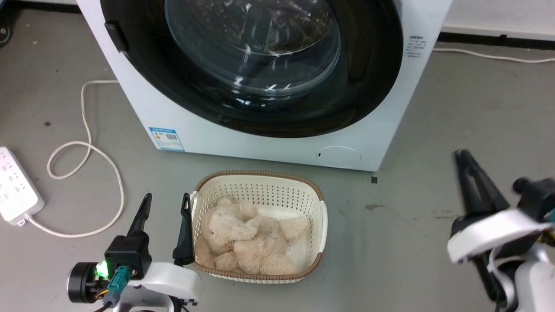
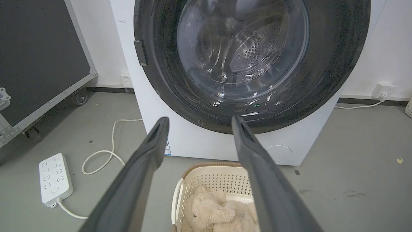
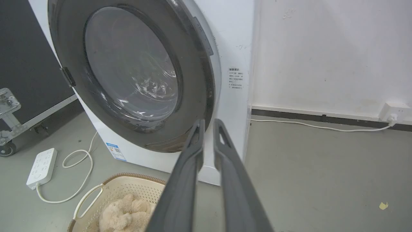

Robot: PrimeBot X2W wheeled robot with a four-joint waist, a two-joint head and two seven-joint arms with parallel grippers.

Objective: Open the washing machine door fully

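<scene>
The washing machine door (image 1: 253,47) is a big glossy black ring around a bulging clear glass centre, and it lies flat against the white machine front. A small black hinge (image 1: 116,35) sits on its left edge. In the left wrist view the door (image 2: 251,58) stands straight ahead, with the steel drum visible through the glass. My left gripper (image 1: 168,197) is open low on the left, beside the basket and well short of the door. My right gripper (image 1: 460,154) is shut on nothing at the right, off the machine's corner. The right wrist view shows the door (image 3: 132,71) obliquely beyond the right gripper (image 3: 209,121).
A cream laundry basket (image 1: 321,216) holding a beige plush toy (image 1: 247,238) stands on the grey floor in front of the machine. A white power strip (image 1: 15,186) and looped cable (image 1: 86,151) lie at the left. A black wheeled case (image 2: 38,54) stands beyond them.
</scene>
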